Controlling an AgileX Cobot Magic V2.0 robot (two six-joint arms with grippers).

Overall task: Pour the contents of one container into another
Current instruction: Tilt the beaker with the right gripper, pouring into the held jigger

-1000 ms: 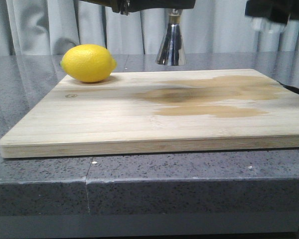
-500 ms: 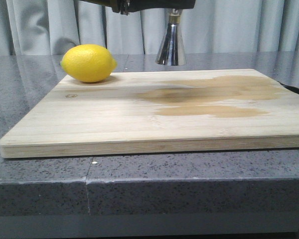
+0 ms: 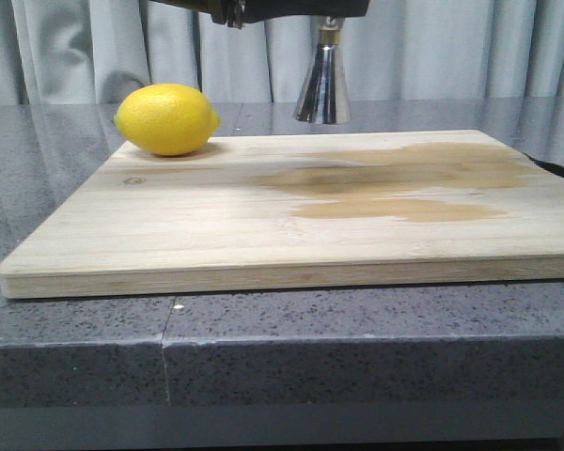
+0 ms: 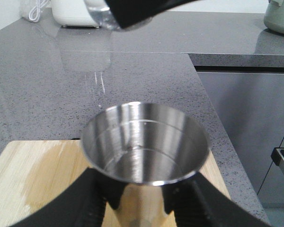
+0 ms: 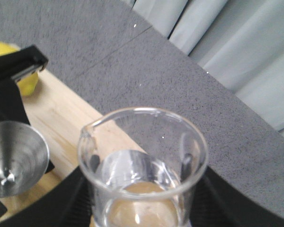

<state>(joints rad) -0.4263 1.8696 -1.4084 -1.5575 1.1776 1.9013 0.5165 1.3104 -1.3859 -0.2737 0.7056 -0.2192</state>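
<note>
The steel jigger (image 3: 321,85) hangs upright over the far edge of the wooden board (image 3: 216,216), its top hidden by the left gripper (image 3: 291,9). In the left wrist view the left gripper (image 4: 142,201) is shut on the jigger (image 4: 144,144) just below its open mouth. The right gripper (image 5: 142,194) is shut on the clear glass beaker (image 5: 142,156), held tilted with its spout toward the jigger (image 5: 14,158). The beaker's base (image 4: 102,16) shows high above and beyond the jigger. The right gripper is out of the front view.
A yellow lemon (image 3: 166,118) lies on the board's far left corner. A wide wet stain (image 3: 404,178) darkens the board's right half. The board lies on a grey stone counter (image 3: 357,319); a white appliance (image 4: 68,12) stands on the counter beyond.
The right arm, seen at the top right of the front view a second ago, has left that view. The jigger and lemon have not moved.
</note>
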